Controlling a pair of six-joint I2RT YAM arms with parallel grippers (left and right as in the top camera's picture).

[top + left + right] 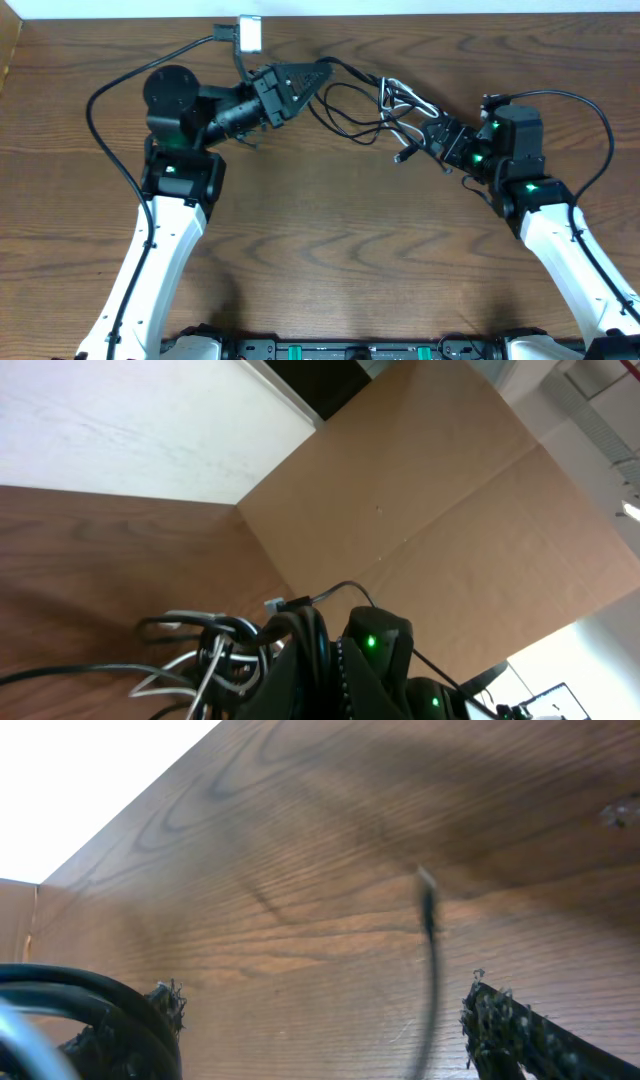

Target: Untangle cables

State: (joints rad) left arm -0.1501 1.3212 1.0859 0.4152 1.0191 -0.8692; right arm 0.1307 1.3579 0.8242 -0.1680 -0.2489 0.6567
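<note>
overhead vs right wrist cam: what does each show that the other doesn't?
Only overhead: the left fingers, shut, and the white cable tangled with black cables between the two arms. Only right wrist: the right fingers spread wide, with a thin black cord and its plug end in the gap, touching neither finger in view. Both: the wooden table and black cabling.

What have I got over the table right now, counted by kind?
Robot arms: 2, left arm, right arm
Cable tangle: 1, black and white cords, too overlapped to count singly
Total: 3
</note>
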